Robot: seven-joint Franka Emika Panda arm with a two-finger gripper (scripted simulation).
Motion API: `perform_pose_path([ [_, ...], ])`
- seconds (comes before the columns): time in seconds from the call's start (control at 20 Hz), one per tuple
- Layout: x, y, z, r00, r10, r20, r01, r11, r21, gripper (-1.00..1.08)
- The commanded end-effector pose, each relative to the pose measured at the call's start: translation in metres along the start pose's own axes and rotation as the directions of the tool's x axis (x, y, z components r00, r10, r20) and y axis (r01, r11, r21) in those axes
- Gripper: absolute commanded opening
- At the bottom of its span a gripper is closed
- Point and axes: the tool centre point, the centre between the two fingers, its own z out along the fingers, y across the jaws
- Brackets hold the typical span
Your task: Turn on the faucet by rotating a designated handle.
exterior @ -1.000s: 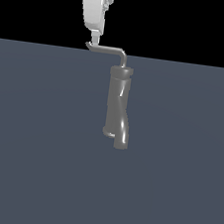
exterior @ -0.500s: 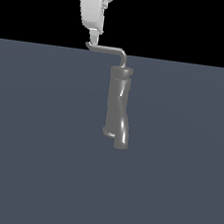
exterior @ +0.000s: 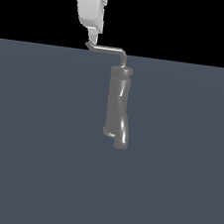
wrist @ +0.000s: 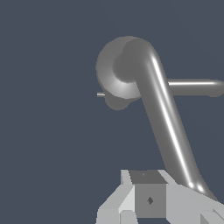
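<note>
The faucet (exterior: 117, 101) stands upright as a grey cylinder, its thick curved spout (exterior: 121, 135) low at the front. The handle (exterior: 106, 48), a thin bent rod, runs from the body's top toward the exterior view's left and ends in a small upturned tip. My white gripper (exterior: 93, 35) hangs right above that tip, fingers together, touching or nearly touching it. In the wrist view the handle (wrist: 168, 127) looms large from the round body top (wrist: 114, 74) down to beside my gripper (wrist: 148, 199), which is not clamped around it. The spout (wrist: 194, 87) sticks out sideways.
A flat dark grey floor (exterior: 34, 149) surrounds the faucet on all sides. Nothing else stands on it.
The gripper has drifted slightly toward the exterior view's left above the handle's tip. The handle and faucet look unmoved.
</note>
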Motion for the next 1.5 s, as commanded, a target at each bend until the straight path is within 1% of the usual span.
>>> perform_pose_path([
  [0.0, -0.002, 0.011, 0.0, 1.0, -0.003, -0.001, 0.003, 1.0, -0.007, -1.0],
  [0.25, -0.003, 0.027, 0.0, 1.0, -0.003, -0.001, 0.003, 1.0, -0.007, -1.0],
  [0.3, -0.003, 0.027, 0.0, 1.0, -0.003, -0.001, 0.003, 1.0, -0.007, -1.0],
  [0.35, -0.002, 0.021, 0.0, 1.0, -0.002, -0.002, 0.002, 1.0, -0.001, -1.0],
  [1.4, 0.048, 0.087, -0.001, 1.0, -0.002, -0.001, 0.002, 1.0, -0.006, -1.0],
  [1.45, 0.048, 0.087, -0.001, 1.0, -0.002, -0.001, 0.002, 1.0, -0.006, -1.0],
])
